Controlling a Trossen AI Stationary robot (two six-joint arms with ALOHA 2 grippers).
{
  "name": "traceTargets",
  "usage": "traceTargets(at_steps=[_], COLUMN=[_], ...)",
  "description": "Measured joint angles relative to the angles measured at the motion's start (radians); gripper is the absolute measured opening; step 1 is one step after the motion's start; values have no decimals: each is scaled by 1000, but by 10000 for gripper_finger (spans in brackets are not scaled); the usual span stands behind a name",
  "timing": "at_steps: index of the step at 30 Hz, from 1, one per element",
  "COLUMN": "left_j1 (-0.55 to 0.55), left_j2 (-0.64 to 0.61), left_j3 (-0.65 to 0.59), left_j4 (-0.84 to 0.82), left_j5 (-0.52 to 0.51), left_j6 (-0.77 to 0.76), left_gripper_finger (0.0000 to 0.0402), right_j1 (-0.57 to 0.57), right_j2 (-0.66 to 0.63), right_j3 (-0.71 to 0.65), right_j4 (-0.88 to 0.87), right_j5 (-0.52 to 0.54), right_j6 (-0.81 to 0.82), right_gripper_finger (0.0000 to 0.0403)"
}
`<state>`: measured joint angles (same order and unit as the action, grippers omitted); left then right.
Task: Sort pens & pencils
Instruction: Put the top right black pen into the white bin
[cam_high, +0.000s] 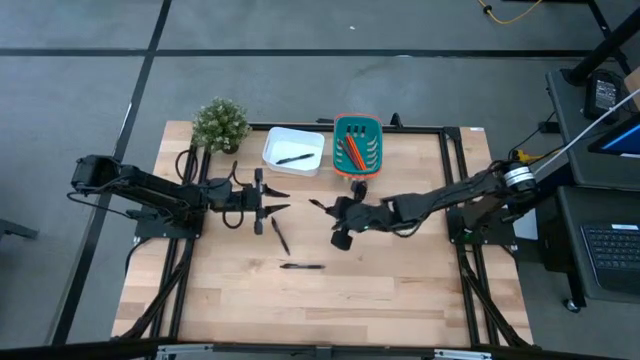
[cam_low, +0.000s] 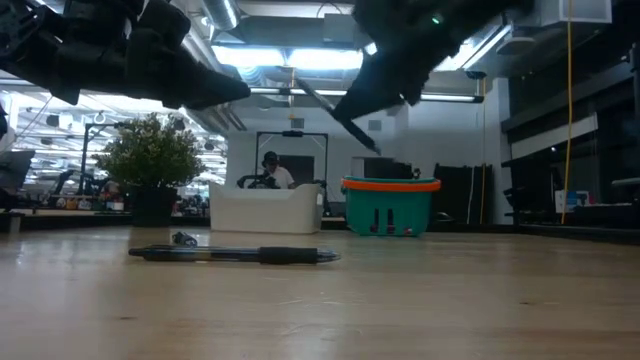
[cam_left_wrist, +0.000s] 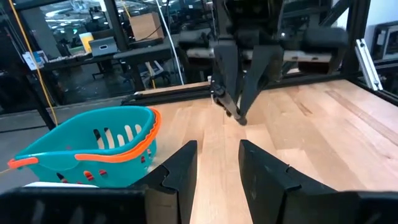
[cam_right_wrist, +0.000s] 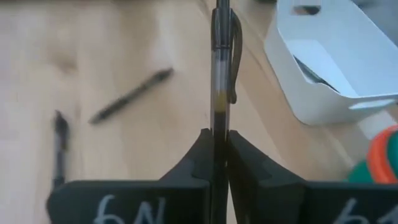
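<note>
My right gripper (cam_high: 328, 208) hangs over the table's middle, shut on a black pen (cam_right_wrist: 221, 68). Two more pens lie flat on the wood, one (cam_high: 280, 237) near my left gripper and one (cam_high: 301, 266) closer to the near edge. Another pen (cam_high: 293, 158) lies in the white bin (cam_high: 270, 150). Orange-red pencils (cam_high: 352, 150) lie in the teal basket (cam_high: 376, 130). My left gripper (cam_high: 283, 201) waits open, level above the table left of the middle, with nothing between its fingers (cam_left_wrist: 180, 174). My right gripper pinches the pen's barrel (cam_right_wrist: 219, 121) between its two fingers. The pen lies along the fingers and sticks out past their tips, clip end (cam_right_wrist: 234, 62) farthest out. The fingers slant down toward the table's left. The pen hangs clear of the table (cam_low: 322, 103).
A potted plant (cam_high: 220, 125) stands at the far left corner, beside the white bin. Black frame rails (cam_high: 450, 190) run along the table's sides. Bare wood stretches across the near half. A person (cam_low: 272, 172) sits in the room beyond the far edge.
</note>
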<state>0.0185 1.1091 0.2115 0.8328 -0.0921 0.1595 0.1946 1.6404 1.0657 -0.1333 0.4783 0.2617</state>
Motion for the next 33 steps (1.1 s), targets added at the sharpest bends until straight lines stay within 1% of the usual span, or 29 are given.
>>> traceTargets(at_steps=[3,7,10,15,18,21,24,27,29,33], left_j1=[0,5,15,29,30,30,33,46,55,61], left_j2=[0,5,11,13,13,15,24,55,97,190], left_j3=[0,0,-1,-1,-1,-1,1,24,56,118], left_j4=[1,23,60,99,114,125,170,171,174,172], left_j5=[0,0,12,35,40,82,114,132,148,183], left_j6=[-3,-49,-105,-126,-126,-129,-149,-176,-184,-169], left_gripper_finger=[112,112,112,112,112,112,112,112,112,112], right_j1=[-14,-29,-52,-82,-98,-123,-150,-171,-182,-187], right_j2=[-62,-108,-111,-90,-78,-70,-62,-47,-39,-36], right_j3=[-153,-314,-378,-403,-400,-401,-401,-401,-401,-401], right_j4=[272,652,786,813,849,881,910,929,938,935], right_j5=[-53,-129,-186,-231,-291,-341,-397,-430,-452,-456], right_j6=[-50,-179,-213,-225,-267,-293,-296,-295,-296,-298], right_gripper_finger=[25,25,25,25,25,25,25,25,25,25])
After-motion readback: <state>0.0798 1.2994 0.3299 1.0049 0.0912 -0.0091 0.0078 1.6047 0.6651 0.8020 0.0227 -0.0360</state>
